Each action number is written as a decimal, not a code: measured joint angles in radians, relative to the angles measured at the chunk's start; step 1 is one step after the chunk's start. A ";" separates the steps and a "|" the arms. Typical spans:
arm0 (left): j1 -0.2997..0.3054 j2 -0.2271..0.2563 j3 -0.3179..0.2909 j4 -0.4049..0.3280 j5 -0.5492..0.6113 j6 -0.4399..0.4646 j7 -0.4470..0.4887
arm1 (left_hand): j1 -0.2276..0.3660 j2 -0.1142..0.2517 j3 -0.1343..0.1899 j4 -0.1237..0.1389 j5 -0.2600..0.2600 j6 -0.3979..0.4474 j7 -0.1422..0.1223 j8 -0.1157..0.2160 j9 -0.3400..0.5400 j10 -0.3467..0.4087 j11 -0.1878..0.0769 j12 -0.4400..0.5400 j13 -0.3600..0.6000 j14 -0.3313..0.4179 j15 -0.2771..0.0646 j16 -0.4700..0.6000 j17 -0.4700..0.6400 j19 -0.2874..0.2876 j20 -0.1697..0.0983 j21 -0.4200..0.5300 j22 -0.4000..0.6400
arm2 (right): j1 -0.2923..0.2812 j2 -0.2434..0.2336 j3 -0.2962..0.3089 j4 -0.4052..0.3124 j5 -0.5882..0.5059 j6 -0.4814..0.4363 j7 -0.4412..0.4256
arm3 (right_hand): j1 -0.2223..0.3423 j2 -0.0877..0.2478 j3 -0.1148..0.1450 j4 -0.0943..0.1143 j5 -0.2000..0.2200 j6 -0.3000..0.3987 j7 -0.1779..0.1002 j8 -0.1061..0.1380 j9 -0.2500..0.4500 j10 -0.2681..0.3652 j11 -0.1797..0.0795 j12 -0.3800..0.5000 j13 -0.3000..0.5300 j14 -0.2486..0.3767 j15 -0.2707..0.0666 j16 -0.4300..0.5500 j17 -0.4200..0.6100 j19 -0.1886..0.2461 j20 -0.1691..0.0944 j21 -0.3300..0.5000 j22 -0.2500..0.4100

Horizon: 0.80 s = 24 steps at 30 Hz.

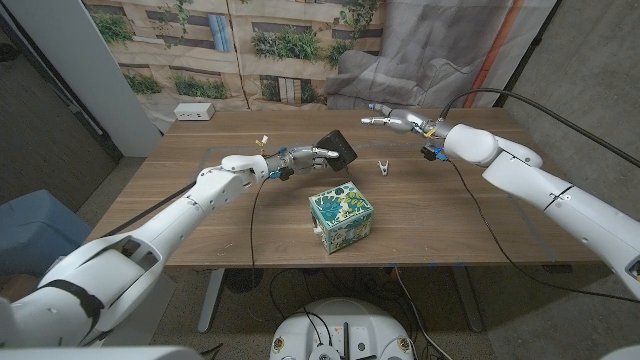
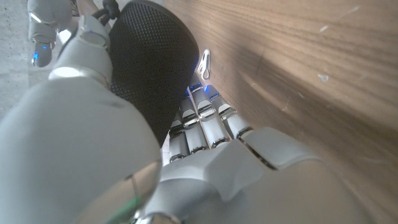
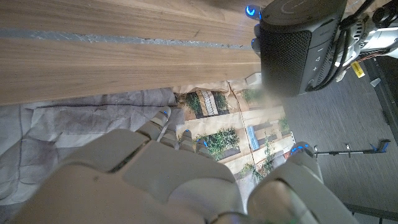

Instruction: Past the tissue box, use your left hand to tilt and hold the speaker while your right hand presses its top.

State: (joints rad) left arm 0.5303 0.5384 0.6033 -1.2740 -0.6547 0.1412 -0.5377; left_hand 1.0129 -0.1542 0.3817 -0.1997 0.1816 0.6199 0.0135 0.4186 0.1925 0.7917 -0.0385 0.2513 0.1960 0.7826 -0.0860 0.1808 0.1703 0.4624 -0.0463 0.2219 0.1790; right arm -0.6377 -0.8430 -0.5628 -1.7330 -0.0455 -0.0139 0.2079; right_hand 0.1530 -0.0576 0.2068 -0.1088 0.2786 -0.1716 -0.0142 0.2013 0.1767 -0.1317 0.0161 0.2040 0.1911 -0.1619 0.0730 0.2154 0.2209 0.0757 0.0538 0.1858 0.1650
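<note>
Tissue box [image 1: 341,221] is sitting nearest on the surface [image 1: 450,230]. Just beyond it, left hand [image 1: 300,157] is gripping the speaker [image 1: 338,149], fingers [image 2: 202,121] wrapping its mesh side, holding it tilted. Farther back, right hand [image 1: 392,121] is hovering apart from the speaker, fingers extended, holding nothing.

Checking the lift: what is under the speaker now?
The left hand holds the speaker tilted, fingers beneath it, over bare table. The spot directly beneath is visible.
</note>
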 measured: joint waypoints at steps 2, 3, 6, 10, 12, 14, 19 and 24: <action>-0.002 0.008 0.001 -0.007 0.010 -0.004 0.006 | 0.000 0.000 0.000 0.000 0.000 0.000 0.000 0.000 0.000 0.000 0.000 0.000 0.000 0.000 0.000 0.000 0.000 0.000 0.000 0.000 0.000 | -0.003 0.001 0.002 0.001 0.004 0.000 -0.007 | 0.000 0.000 0.000 0.000 0.000 0.000 0.000 0.000 0.000 0.004 0.004 0.000 0.000 0.005 -0.005 0.000 0.000 0.000 0.000 0.000 0.000; -0.004 0.015 0.002 -0.013 0.019 -0.007 0.010 | 0.000 0.000 0.000 0.000 0.000 0.000 0.000 0.000 0.000 0.000 0.000 0.000 0.000 0.000 0.000 0.000 0.000 0.000 0.000 0.000 0.000 | -0.005 0.003 0.003 0.003 0.006 0.001 -0.011 | 0.000 0.000 0.000 0.000 0.000 0.000 0.000 0.000 0.000 0.005 0.005 0.000 0.000 0.005 -0.005 0.000 0.000 0.000 0.000 0.000 0.000; -0.009 0.034 0.005 -0.029 0.046 -0.018 0.022 | 0.000 0.000 0.000 0.000 0.000 0.000 0.000 -0.001 0.000 0.000 0.000 0.000 0.000 0.000 0.000 0.000 0.000 0.000 0.000 0.000 0.000 | -0.011 0.005 0.007 0.008 0.015 0.006 -0.022 | 0.000 0.000 0.000 0.000 0.000 0.000 0.000 0.006 0.000 0.012 -0.002 0.000 0.000 0.005 -0.005 0.000 0.000 0.004 -0.004 0.000 0.000; -0.013 0.049 0.008 -0.043 0.078 -0.031 0.036 | 0.000 0.000 0.000 0.000 0.000 0.001 0.001 -0.004 0.000 0.001 0.001 -0.001 0.000 0.000 0.000 0.000 0.000 0.000 0.000 0.000 0.000 | -0.016 0.008 0.009 0.016 0.023 0.011 -0.029 | -0.011 0.011 -0.001 0.001 0.000 0.000 0.000 0.006 0.000 0.017 0.002 0.000 0.000 0.015 -0.008 0.006 0.000 0.013 -0.013 0.000 0.000; -0.016 0.062 0.010 -0.054 0.100 -0.042 0.046 | 0.000 0.000 0.000 0.000 0.000 0.007 0.007 -0.008 0.001 0.001 0.001 -0.001 0.000 -0.001 -0.001 -0.003 0.000 0.000 0.000 0.000 0.000 | -0.022 0.011 0.013 0.023 0.032 0.016 -0.036 | -0.017 0.017 -0.003 0.008 0.000 0.000 0.000 0.006 0.000 0.024 0.001 0.000 0.000 0.022 -0.014 0.008 0.003 0.021 -0.015 0.000 0.000; -0.016 0.062 0.010 -0.054 0.116 -0.049 0.055 | 0.000 0.000 0.000 0.000 0.000 0.007 0.007 -0.009 0.002 0.001 0.001 -0.001 0.000 -0.012 0.000 -0.004 0.000 0.000 0.000 0.000 0.000 | -0.025 0.013 0.016 0.028 0.032 0.016 -0.036 | -0.019 0.019 0.000 0.011 0.000 0.000 0.000 0.010 0.000 0.031 0.001 0.000 0.000 0.022 -0.014 0.008 0.005 0.026 -0.011 0.000 0.000; -0.026 0.089 0.021 -0.076 0.186 -0.081 0.084 | 0.000 0.000 0.000 0.000 -0.001 0.013 0.013 -0.013 0.007 0.008 0.008 -0.002 0.000 -0.020 0.006 -0.005 -0.003 0.000 0.000 0.000 0.005 | -0.036 0.030 0.030 0.059 0.078 0.049 -0.049 | -0.023 0.023 -0.004 0.015 0.000 0.000 0.000 0.010 0.000 0.039 0.004 0.007 0.000 0.027 -0.020 0.011 0.005 0.032 -0.018 0.008 0.000; -0.035 0.112 0.035 -0.094 0.247 -0.103 0.113 | 0.000 0.000 0.000 0.000 -0.001 0.013 0.013 -0.016 0.007 0.008 0.008 -0.005 0.000 -0.036 0.004 -0.011 -0.003 0.000 0.000 0.000 0.005 | -0.041 0.050 0.041 0.092 0.135 0.091 -0.058 | -0.032 0.032 -0.004 0.015 0.000 0.000 0.000 0.010 0.000 0.050 0.003 0.008 0.000 0.039 -0.022 0.016 0.005 0.040 -0.025 0.008 0.000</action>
State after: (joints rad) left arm 0.4949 0.6508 0.6386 -1.3679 -0.4073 0.0382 -0.4246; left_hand 1.0129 -0.1542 0.3814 -0.1994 0.1808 0.6325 0.0261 0.4025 0.1996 0.8001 -0.0301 0.2465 0.1961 0.7464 -0.0825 0.1694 0.1674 0.4624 -0.0463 0.2219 0.1842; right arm -0.6790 -0.7933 -0.5222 -1.6415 0.0894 0.0768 0.1497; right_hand 0.1213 -0.0259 0.2026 -0.0936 0.2786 -0.1716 -0.0142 0.2109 0.1769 -0.0816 0.0196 0.2120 0.1910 -0.1225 0.0515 0.2311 0.2257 0.1153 0.0286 0.1935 0.1649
